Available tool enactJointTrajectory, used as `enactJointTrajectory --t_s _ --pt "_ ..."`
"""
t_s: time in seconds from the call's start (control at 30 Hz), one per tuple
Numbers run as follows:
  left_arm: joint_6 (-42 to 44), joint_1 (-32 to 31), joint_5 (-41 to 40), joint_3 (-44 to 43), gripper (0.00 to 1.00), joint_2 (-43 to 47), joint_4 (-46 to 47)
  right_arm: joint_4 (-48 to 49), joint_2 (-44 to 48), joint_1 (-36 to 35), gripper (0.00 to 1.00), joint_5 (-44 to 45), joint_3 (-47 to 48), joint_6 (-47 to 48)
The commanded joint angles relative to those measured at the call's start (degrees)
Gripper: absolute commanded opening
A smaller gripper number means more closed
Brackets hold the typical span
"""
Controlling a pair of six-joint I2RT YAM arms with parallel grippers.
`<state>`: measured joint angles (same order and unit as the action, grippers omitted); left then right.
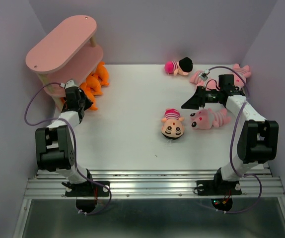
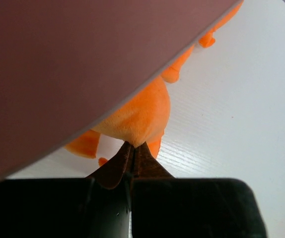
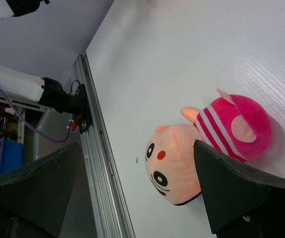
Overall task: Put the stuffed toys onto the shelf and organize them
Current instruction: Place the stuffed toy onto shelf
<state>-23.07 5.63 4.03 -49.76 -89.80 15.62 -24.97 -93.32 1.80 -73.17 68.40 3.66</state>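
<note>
Shelf: the pink shelf [image 1: 65,47] stands at the far left corner of the white table [image 1: 132,148]. I see its top two oval boards bare.
Orange toys: a cluster of orange toys [image 1: 97,79] sits at the foot of the shelf, partly under the boards. I cannot tell whether any rest on the lowest board.
Left gripper: the left gripper [image 1: 80,102] is tucked in beside the shelf's near end. In the wrist view its tips [image 2: 132,151] are pinched together on a fold of one orange toy [image 2: 137,116], which lies just under the edge of a pink board [image 2: 73,64].
Near doll: a peach-faced doll [image 1: 173,125] lies mid-table, face toward me, magenta striped body behind it.
Right gripper: the right gripper [image 1: 192,99] hangs above that doll with its fingers spread wide and nothing between them. The wrist view shows the doll [image 3: 182,158] between the two dark fingers [image 3: 232,193], not touched.
Pink animals: one pink striped animal [image 1: 210,119] lies just right of the near doll. Another pink animal [image 1: 240,72] is at the far right, partly hidden by the right arm.
Far doll: a black-haired doll [image 1: 178,66] lies at the table's far edge.
</note>
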Motion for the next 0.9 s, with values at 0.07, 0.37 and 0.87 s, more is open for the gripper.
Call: enactJointTrajectory --t_s 0.07,0.37,0.87 --pt "-3.47 1.14 -0.52 2.56 0.0 3.75 8.46 0.71 1.38 0.31 1.0 -1.89 -0.02 1.09" --pt "0.04 1.14 -3.42 -0.43 0.02 3.31 4.52 0.45 1.56 0.83 1.0 -2.16 0.06 1.35" --pt "0.48 1.14 -6.76 0.1 0.44 2.7 0.82 0.01 1.56 0.83 1.0 -2.59 0.24 1.7"
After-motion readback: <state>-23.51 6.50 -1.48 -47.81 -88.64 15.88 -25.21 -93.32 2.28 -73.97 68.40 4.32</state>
